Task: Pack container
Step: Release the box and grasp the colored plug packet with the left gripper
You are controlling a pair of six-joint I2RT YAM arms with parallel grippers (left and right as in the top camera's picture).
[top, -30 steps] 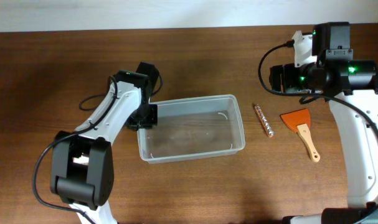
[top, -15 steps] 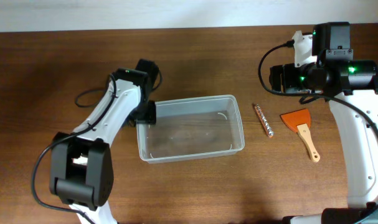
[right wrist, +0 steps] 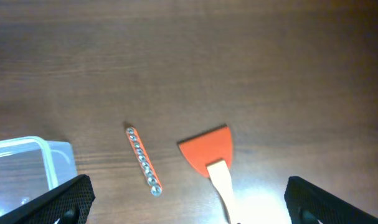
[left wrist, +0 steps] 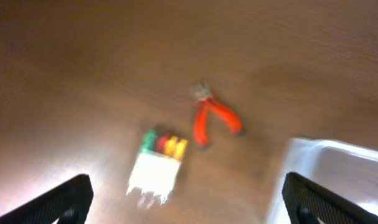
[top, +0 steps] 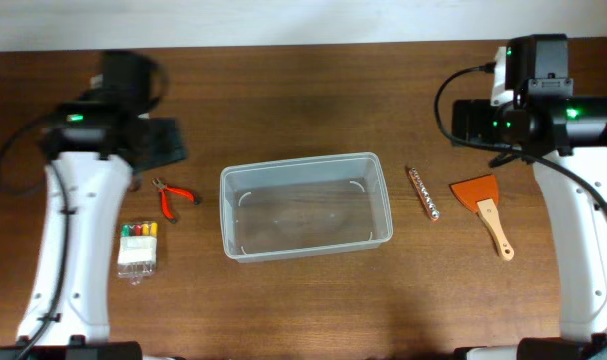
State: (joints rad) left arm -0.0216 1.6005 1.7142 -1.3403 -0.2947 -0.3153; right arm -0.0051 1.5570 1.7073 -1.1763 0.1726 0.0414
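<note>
We see left arm [top: 68, 230] and right arm [top: 583, 240] stretched along the table [top: 303, 300] sides, wrists facing down. Jaws wide apart on left gripper [left wrist: 187, 200] and right gripper [right wrist: 189, 200], holding nothing. The container [top: 306, 208] sits mid-table between them.

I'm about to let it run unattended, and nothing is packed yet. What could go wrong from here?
1. The container sits free with nothing holding it, so a tool knocked against its wall could shove it.
2. The scraper and the bit strip lie flat on the table, so a pinch may slip off them.
3. The pliers lie near the clear bit box, and a loose grasp might bump the box.
</note>
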